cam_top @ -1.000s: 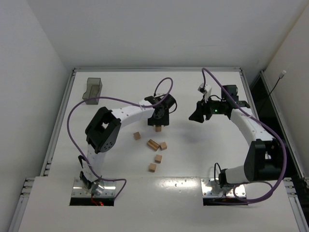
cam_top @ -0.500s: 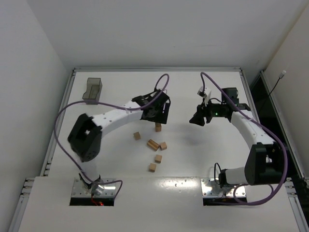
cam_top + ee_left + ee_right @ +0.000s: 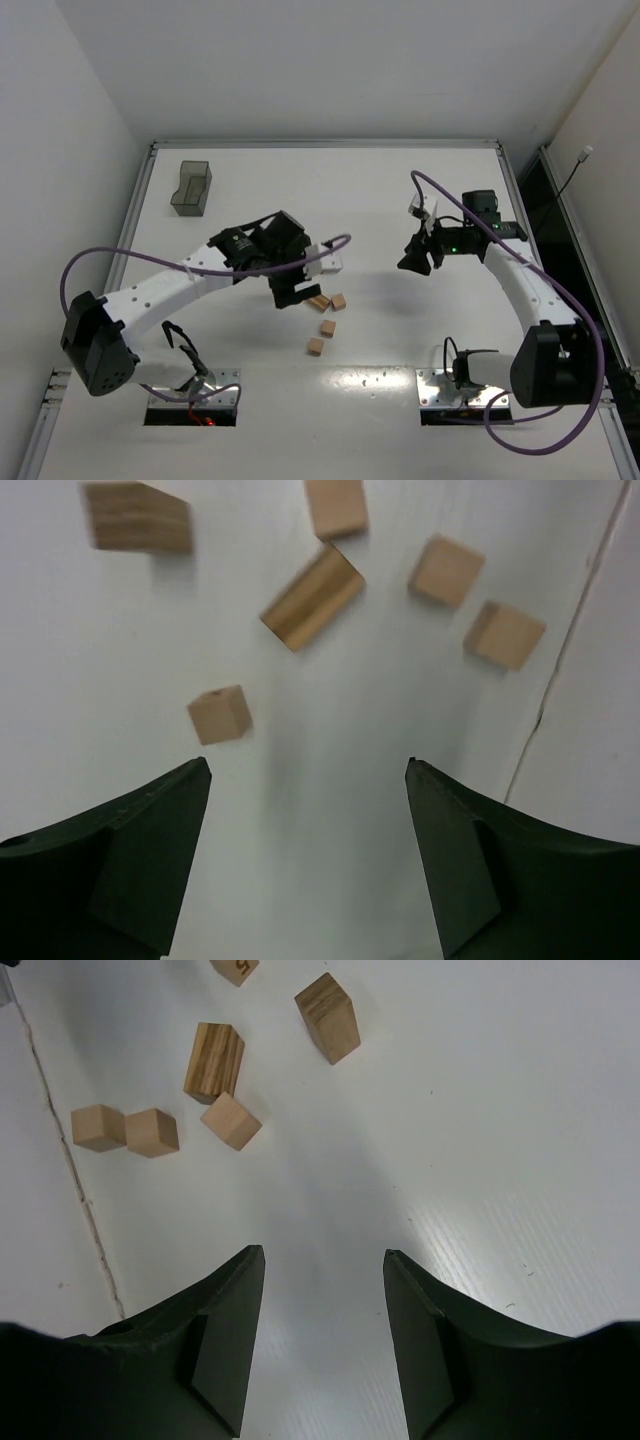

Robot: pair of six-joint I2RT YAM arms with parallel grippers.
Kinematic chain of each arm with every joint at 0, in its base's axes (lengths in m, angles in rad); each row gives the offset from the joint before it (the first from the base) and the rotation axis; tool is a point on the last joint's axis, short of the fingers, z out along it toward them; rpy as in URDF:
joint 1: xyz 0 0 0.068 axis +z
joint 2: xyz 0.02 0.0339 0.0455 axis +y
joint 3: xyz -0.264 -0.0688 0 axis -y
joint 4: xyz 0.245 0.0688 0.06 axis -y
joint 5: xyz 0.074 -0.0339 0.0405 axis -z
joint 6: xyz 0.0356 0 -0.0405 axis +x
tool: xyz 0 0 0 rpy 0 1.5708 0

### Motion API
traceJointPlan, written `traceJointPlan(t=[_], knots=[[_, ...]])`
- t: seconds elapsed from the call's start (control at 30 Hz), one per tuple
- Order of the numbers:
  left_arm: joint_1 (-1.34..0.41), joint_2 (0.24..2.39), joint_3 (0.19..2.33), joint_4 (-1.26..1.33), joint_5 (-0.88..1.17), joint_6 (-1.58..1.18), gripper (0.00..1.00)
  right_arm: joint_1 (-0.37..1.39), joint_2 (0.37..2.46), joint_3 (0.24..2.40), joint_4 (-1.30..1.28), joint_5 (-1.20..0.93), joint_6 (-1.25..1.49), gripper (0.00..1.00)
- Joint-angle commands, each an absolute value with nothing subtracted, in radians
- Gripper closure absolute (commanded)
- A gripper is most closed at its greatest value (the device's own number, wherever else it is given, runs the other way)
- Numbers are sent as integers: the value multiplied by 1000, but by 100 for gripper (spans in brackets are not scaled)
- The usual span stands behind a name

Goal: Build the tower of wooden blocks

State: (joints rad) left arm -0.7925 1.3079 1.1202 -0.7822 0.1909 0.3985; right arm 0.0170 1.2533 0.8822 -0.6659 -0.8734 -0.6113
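Near the middle of the table [image 3: 430, 180], six small wood blocks [image 3: 316, 346] scattered loose: two nearest, close together, the rest just beyond, some hidden from above by the left arm [image 3: 180, 285]. Cannot tell whether any sits on another. Over the left side of that cluster, left gripper [image 3: 292, 294] hanging with jaws spread wide, empty, touching nothing; one cube [image 3: 219, 714] on the table just ahead of one fingertip. Off to the right and slightly farther, right gripper [image 3: 325, 1260] with jaws moderately apart, nothing between them, well apart from the blocks. Far left, grey tray [image 3: 190, 190].
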Motion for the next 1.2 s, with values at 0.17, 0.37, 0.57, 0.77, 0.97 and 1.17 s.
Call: traceJointPlan(t=[0.17,0.37,0.57,0.77,0.97,1.17], knots=[[-799,1272,951,-744,291,954,35,17,1235,890,-692,-902,-669,52],[-799,1333,922,-646,425,1083,37,17,1235,871,-683,-882,-678,52],[-799,1405,920,-581,500,1132,40,8,1235,871,-683,-873,-669,52],[-799,1453,920,-572,526,1161,40,-21,1253,871,-683,-882,-669,52],[-790,1503,930,-517,526,1170,40,-43,1287,871,-683,-904,-669,52],[-781,1569,951,-486,526,1170,40,-43,1305,881,-692,-914,-669,52]])
